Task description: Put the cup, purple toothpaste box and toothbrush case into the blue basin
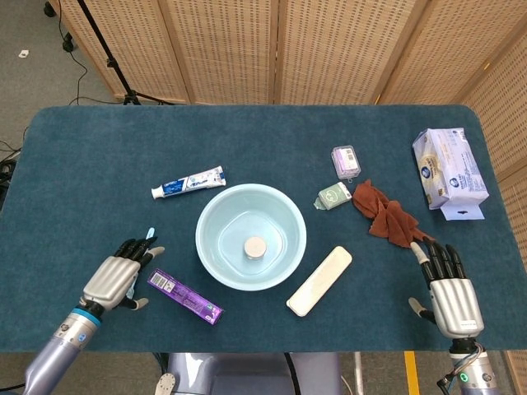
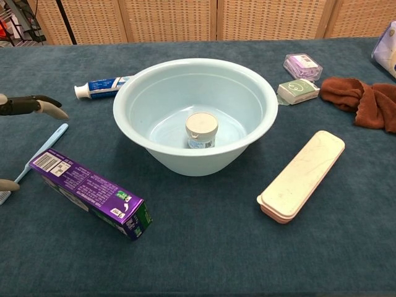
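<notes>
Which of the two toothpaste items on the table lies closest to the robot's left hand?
The purple toothpaste box. It lies just beside the left hand, near the table's front edge, while the white and blue toothpaste tube lies farther back, beyond the light blue basin.

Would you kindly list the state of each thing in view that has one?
cup: upright inside the blue basin
purple toothpaste box: lying on the table
toothbrush case: closed, on the table
left hand: open, above the toothbrush
right hand: open, holding nothing
</notes>
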Controlling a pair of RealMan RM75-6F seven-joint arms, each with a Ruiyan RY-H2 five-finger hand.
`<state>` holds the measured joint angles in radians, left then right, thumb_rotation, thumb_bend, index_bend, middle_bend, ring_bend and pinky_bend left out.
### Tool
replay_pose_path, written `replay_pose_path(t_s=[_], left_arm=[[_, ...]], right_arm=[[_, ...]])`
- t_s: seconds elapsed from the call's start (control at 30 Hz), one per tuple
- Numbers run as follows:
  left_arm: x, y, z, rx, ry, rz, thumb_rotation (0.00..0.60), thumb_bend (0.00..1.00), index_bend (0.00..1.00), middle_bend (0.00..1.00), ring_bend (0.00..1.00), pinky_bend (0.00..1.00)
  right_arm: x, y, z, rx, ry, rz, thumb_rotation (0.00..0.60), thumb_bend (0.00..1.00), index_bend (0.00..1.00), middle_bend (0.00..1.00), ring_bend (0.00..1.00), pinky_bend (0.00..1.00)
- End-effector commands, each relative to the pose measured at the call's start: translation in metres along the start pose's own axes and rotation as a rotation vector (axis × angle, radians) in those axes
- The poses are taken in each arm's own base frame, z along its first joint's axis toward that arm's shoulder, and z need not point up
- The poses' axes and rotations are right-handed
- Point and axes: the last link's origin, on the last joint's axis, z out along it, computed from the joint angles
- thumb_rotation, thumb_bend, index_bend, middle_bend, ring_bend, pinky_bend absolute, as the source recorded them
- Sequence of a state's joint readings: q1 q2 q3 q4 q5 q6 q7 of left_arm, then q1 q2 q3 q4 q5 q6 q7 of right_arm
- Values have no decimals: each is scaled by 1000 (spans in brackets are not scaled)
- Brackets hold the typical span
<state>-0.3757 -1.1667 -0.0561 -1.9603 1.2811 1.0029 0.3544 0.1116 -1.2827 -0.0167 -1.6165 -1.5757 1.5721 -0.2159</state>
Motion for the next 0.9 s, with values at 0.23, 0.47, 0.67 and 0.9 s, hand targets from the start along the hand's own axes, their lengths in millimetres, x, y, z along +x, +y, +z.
replay_pose_path(t_s=[0.23,0.47,0.67,0.9], left_arm=[[-6,24,10,-55,-43,-5,600,162,165,0,0,2],[-16,36,12,-75,-77,9,600,173,230,4,41,64],[-22,44,15,-91,-78,30,600,232,359,113,146,182],[-27,51,17,-95,-51,64,600,299,575,261,286,302]], right_arm=[[1,1,1,-6,3,6,600,156,9,0,0,0],[4,4,1,-15,14,18,600,156,8,0,0,0],[6,5,1,-19,21,26,600,156,9,0,0,0],[6,6,1,-22,23,31,600,156,8,0,0,0]])
